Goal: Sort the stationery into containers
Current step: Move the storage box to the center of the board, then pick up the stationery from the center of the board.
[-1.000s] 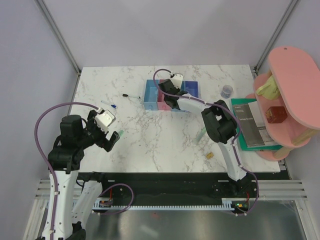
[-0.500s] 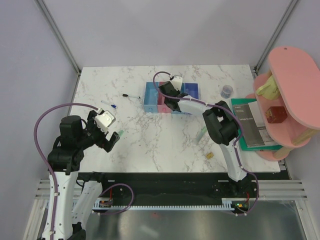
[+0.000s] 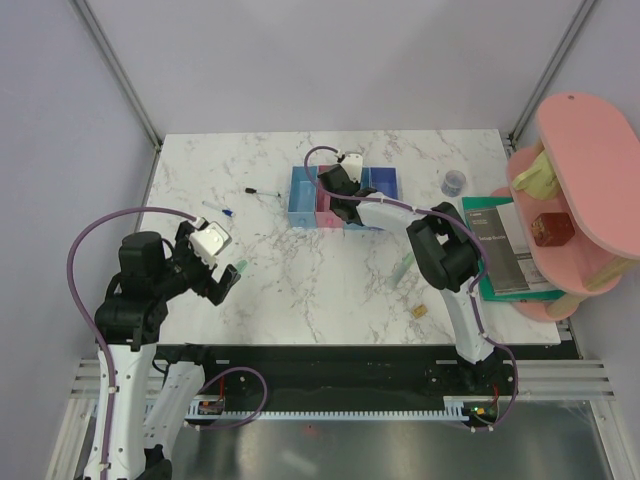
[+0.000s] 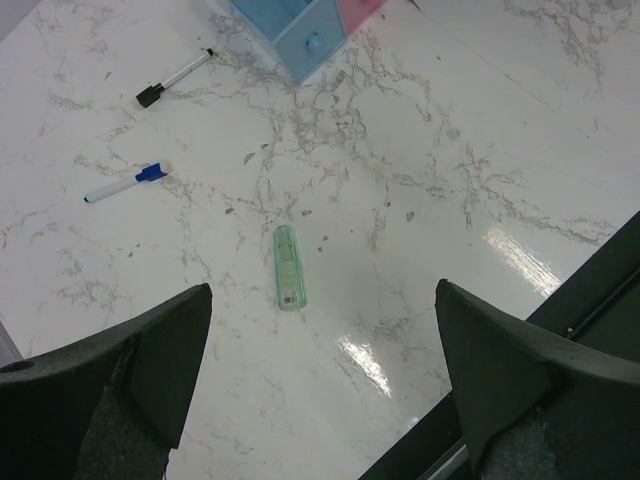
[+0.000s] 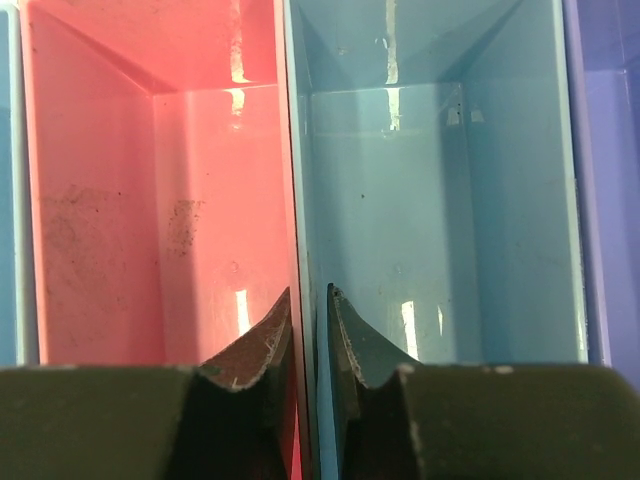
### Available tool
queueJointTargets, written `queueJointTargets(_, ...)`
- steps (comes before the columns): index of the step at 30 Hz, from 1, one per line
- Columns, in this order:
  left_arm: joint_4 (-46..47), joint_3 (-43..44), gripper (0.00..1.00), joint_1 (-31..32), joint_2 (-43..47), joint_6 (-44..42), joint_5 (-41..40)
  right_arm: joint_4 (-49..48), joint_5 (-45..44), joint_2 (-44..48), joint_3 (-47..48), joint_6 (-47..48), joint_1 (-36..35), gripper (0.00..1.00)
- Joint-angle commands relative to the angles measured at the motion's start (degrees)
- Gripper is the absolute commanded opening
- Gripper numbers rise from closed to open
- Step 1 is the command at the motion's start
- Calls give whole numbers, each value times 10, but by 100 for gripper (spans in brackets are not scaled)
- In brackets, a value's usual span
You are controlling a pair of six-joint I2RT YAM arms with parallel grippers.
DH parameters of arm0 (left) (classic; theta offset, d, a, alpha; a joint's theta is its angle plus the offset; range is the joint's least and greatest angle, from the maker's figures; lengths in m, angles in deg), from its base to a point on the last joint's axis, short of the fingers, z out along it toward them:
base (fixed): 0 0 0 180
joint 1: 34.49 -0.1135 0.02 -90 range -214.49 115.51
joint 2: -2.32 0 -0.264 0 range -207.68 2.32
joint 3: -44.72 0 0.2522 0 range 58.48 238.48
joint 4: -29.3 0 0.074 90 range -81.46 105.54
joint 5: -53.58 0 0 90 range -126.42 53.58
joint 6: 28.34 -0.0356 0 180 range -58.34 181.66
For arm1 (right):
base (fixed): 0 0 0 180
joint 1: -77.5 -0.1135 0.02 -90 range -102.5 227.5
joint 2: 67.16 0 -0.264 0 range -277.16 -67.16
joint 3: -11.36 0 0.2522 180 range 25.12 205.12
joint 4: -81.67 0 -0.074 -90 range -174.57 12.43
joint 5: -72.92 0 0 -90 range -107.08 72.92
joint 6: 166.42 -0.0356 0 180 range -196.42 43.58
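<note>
The containers (image 3: pixel 303 195) are a joined row of small bins at the table's back middle. My right gripper (image 3: pixel 338 203) is shut on the divider (image 5: pixel 298 180) between the pink bin (image 5: pixel 150 200) and a light blue bin (image 5: pixel 440 210), one finger in each; both bins look bare inside. My left gripper (image 4: pixel 322 288) hangs open at the near left, high above the table near a pale green bar (image 4: pixel 289 268). A black pen (image 4: pixel 175 77) and a blue-tipped marker (image 4: pixel 130 182) lie farther back. Another green bar (image 3: pixel 402 267), a tan nub (image 3: pixel 421 311) and a clear round piece (image 3: pixel 454 182) lie to the right.
A dark green book (image 3: pixel 500 245) lies at the right edge, partly under a big pink shelf (image 3: pixel 585 190) that holds a brown block and a yellowish item. The table's dark front edge (image 4: pixel 590 290) runs close behind my left gripper.
My right gripper has shifted a little to the left and nearer, still clamped on the bin wall. The left arm has stayed put.
</note>
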Motion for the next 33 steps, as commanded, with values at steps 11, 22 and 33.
queueJointTargets(11,3,-16,100,0,13,-12,14,0,5,54,4,66,-18,51)
queueJointTargets(22,9,-22,100,0,24,-6,21,-1,-11,102,35,151,-31,70)
queueJointTargets(33,10,-33,100,0,44,-7,25,47,9,138,105,311,34,98)
